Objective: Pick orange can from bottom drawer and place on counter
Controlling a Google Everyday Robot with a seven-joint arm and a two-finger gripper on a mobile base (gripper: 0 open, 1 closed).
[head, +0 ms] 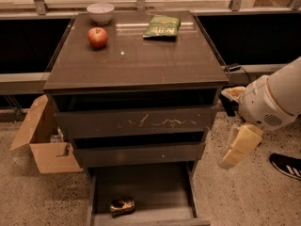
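The orange can [122, 206] lies on its side near the front left of the open bottom drawer [155, 187], the lowest tray of the cabinet. The counter [141, 60] is the glossy grey-brown top slab. My gripper [233, 153] hangs from the white arm [277, 100] to the right of the cabinet, about level with the middle drawer. It points down and left, and is well above and right of the can. It holds nothing that I can see.
A red apple [98, 36], a white bowl [100, 12] and a green snack bag [162, 26] sit at the back of the counter. An open cardboard box [42, 135] stands left of the cabinet. A black shoe [287, 165] is on the floor at right.
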